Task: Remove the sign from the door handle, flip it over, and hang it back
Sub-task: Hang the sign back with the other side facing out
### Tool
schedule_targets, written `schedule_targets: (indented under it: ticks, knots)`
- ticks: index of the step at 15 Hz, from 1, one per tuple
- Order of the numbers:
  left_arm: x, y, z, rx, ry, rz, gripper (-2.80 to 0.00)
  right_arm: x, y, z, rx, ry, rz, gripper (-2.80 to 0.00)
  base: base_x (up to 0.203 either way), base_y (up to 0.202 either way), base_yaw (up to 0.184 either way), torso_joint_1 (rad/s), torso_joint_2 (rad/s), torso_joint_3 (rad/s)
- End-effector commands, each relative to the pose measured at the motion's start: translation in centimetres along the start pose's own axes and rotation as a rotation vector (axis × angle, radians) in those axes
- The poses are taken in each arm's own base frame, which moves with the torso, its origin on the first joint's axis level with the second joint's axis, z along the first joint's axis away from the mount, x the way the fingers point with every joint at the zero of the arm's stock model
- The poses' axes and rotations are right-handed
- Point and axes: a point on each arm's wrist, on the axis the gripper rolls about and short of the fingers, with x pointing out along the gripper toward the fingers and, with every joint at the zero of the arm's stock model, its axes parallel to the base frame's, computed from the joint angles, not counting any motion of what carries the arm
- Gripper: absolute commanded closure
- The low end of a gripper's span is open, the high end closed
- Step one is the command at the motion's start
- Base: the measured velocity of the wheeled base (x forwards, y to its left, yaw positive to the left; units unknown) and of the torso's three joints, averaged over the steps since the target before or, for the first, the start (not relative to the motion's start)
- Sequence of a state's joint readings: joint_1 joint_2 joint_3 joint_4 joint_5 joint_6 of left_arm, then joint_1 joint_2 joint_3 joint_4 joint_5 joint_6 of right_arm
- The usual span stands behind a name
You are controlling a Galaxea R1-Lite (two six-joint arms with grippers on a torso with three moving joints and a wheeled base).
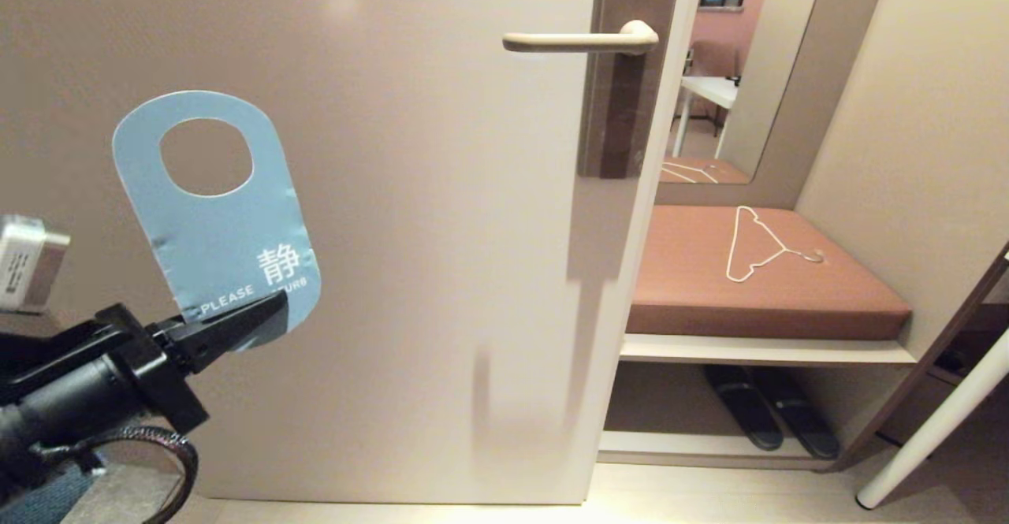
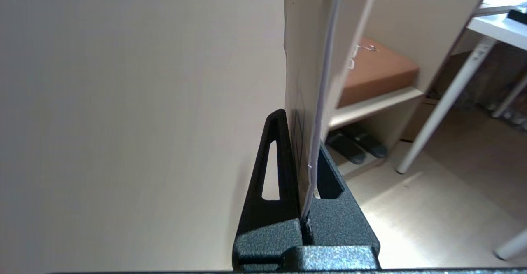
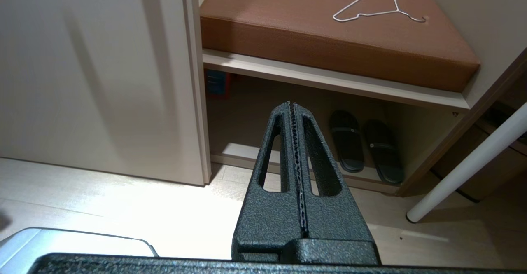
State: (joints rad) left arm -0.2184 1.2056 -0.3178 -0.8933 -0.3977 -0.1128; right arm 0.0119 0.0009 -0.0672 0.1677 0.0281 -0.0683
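The sign (image 1: 217, 217) is off the handle (image 1: 583, 40), held at the frame's left by the left gripper (image 1: 248, 323) clamped on its lower end, blue face toward the camera. Only rehanging remains. The right gripper (image 3: 293, 113) is closed, empty, low.

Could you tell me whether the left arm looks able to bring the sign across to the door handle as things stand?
Probably yes. The left tool is shut on the sign at its lower end, hole uppermost, and the door handle is bare, with only plain door face between them. Whether the arm stretches that far cannot be judged.
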Motion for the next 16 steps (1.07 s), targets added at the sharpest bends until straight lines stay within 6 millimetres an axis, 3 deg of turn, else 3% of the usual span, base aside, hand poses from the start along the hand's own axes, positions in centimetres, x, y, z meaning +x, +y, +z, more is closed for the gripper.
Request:
schedule_targets:
  ticks: [1, 9, 12, 16]
  knots:
    - [2.5, 0.8, 0.2, -0.001, 0.025, -0.011, 0.00, 0.0, 0.0, 0.0, -0.001, 0.001, 0.002, 0.00, 0.000, 0.000, 0.000, 0.000, 0.00, 0.000]
    - [14.7, 3.0, 4.1, 0.049, -0.066, -0.085, 0.00, 0.0, 0.0, 0.0, 0.001, 0.001, 0.003, 0.00, 0.000, 0.000, 0.000, 0.000, 0.00, 0.000]
    - [17.8, 3.3, 4.3, 0.057, -0.087, -0.105, 0.00, 0.0, 0.0, 0.0, -0.001, 0.001, 0.003, 0.00, 0.000, 0.000, 0.000, 0.000, 0.00, 0.000]
    - [20.2, 3.2, 4.3, 0.063, -0.105, -0.130, 0.00, 0.0, 0.0, 0.0, -0.001, 0.001, 0.003, 0.00, 0.000, 0.000, 0.000, 0.000, 0.00, 0.000]
